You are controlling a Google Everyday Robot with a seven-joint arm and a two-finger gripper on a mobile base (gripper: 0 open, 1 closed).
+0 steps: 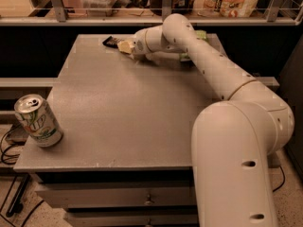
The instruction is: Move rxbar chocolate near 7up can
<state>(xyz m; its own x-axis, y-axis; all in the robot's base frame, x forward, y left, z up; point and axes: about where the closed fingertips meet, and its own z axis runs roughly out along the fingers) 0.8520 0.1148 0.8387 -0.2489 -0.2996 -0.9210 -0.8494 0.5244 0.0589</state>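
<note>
Contact comes first: your end effector (125,46) sits at the far side of the bench (118,108), touching or just beside the rxbar chocolate (111,41). You cannot tell from here whether its closed jaws hold the bar. Confirm a firm hold before you lift, because the flat wrapper looks thin and likely to slip. The 7up can (38,121) stands upright at the near left corner, well apart. Carry the bar low and set it just beside the can without nudging it, since the can stands close to the edge.
</note>
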